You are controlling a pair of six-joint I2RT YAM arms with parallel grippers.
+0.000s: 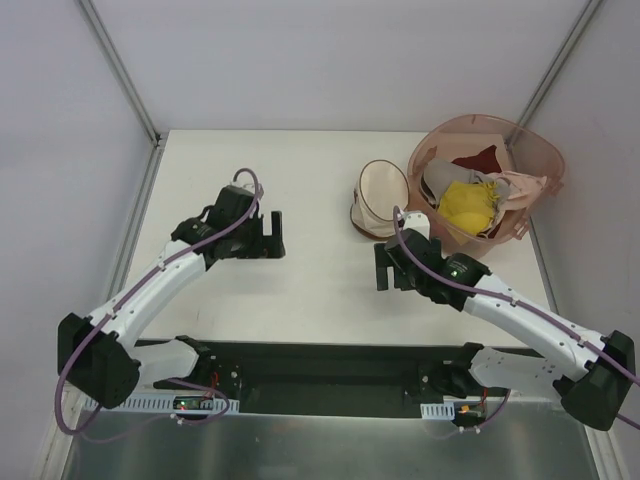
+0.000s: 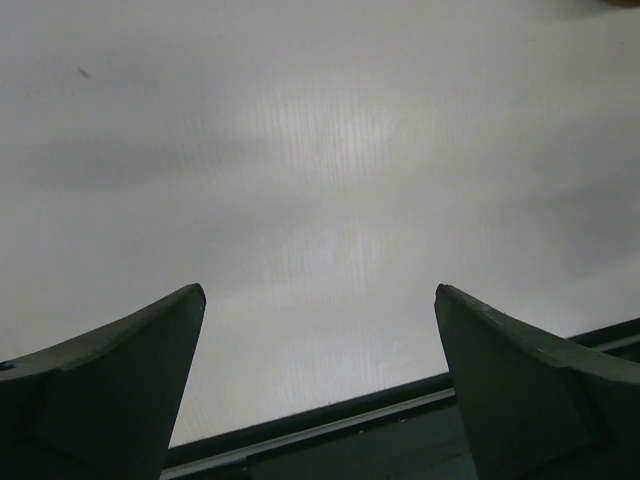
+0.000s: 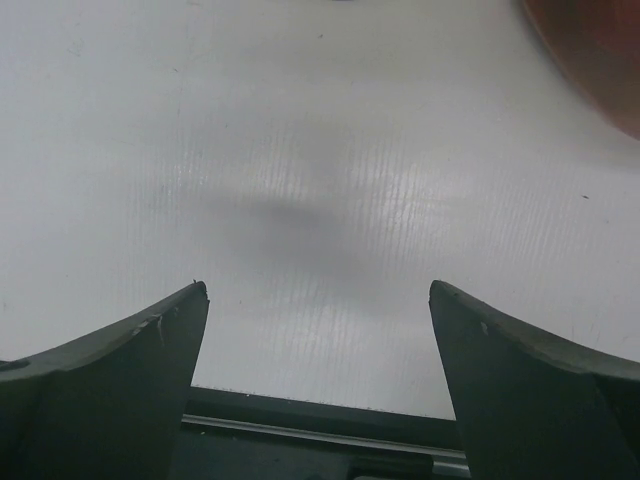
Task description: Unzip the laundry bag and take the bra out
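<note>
At centre left of the overhead view my left gripper [image 1: 268,236] hangs over bare table [image 1: 310,300], jaws spread wide, holding nothing. Right of centre the laundry bag [image 1: 380,197] lies apparently closed, just beside the pink basket [image 1: 545,165] in the upper right. I can't see the bra, which is presumably inside the bag. My right gripper [image 1: 386,268], also spread and empty, sits just below the bag. My worry is that a one-handed tug on the zipper drags the light pouch into the basket, or that I pinch mesh instead of the pull.

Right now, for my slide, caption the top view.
Laundry bag lies beside the pink basket; both jaws open, empty.
</note>
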